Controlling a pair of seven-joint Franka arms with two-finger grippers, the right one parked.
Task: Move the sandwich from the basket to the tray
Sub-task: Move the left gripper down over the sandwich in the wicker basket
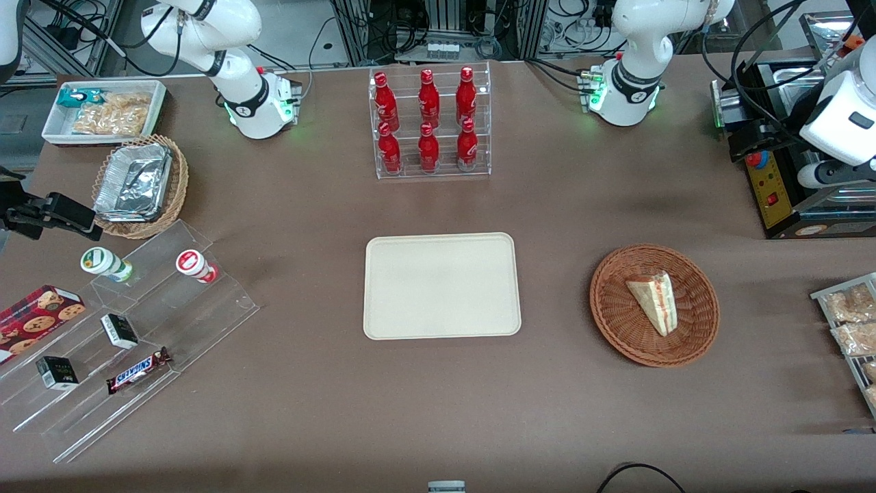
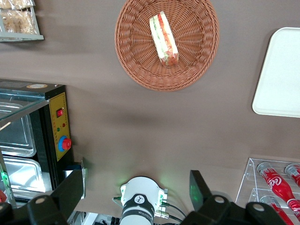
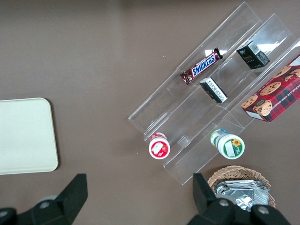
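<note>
The small triangular white-bread sandwich (image 1: 653, 301) is lying in the round reddish-brown wicker basket (image 1: 616, 322), beside the empty cream rectangular tray (image 1: 441, 286). The left gripper (image 2: 136, 194) is hovering high above the desk, jaws spread wide, holding nothing; the sandwich's long axis is running toward the front camera.

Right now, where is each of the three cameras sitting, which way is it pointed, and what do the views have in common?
Front view: high in front, looking down at the table; both arm bases show, as does the left arm's gripper.
Left wrist view: high on the working arm, facing down at the basket holding the sandwich; the open gripper and its arm's base show.
Right wrist view: on the parked arm, facing down at an acrylic snack stand.
Shared: the tray shows in all three.
</note>
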